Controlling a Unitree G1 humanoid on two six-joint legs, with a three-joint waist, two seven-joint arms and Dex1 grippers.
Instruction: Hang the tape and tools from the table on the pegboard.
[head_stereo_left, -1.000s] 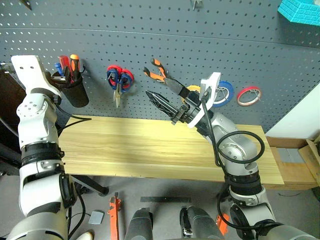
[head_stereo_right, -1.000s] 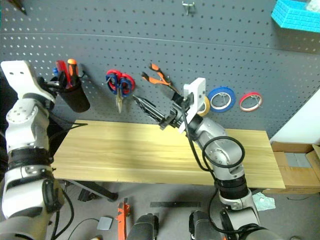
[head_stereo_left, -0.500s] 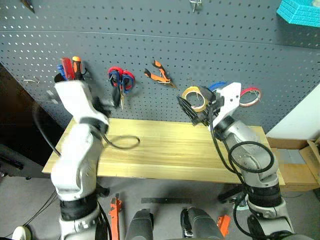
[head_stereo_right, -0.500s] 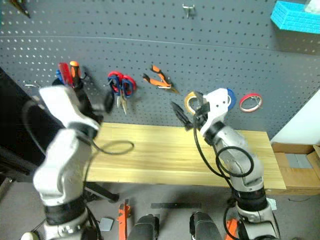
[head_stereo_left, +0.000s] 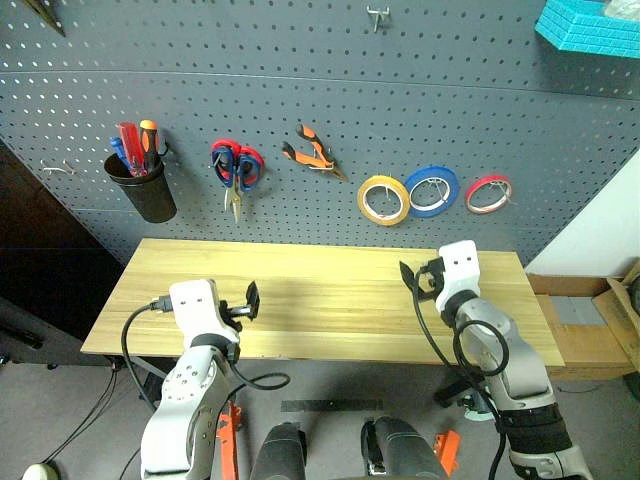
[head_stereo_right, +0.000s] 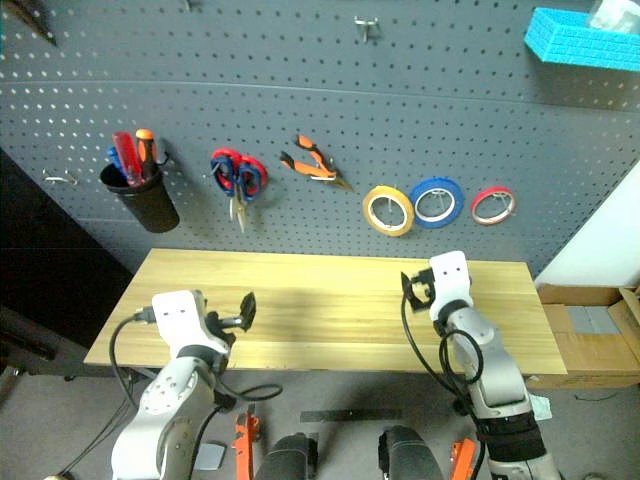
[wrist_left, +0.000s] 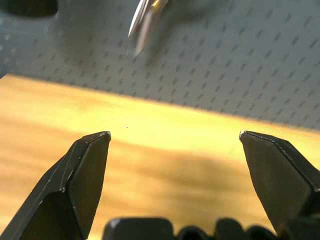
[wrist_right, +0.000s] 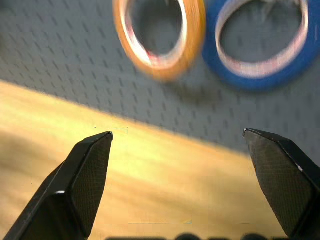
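Both arms have dropped from the pegboard (head_stereo_left: 300, 90) since a second ago and now hover low over the table (head_stereo_left: 320, 300), whose wooden top lies bare. On the left, the left gripper (wrist_left: 174, 136) points toward the board with its jaws spread wide and nothing between them. Along the board, a black cup (head_stereo_left: 140, 188) holds the red-handled screwdriver (head_stereo_left: 128, 136) beside an orange-and-black one (head_stereo_left: 149, 135); next hangs one pair of scissors (head_stereo_left: 236, 170), then the pliers (head_stereo_left: 314, 150), then the yellow tape (head_stereo_left: 384, 199), with a blue roll (head_stereo_left: 431, 190) just beside it and a thin red roll (head_stereo_left: 487, 192) farther on. The right gripper (wrist_right: 177, 132) faces the yellow tape, jaws equally wide and empty.
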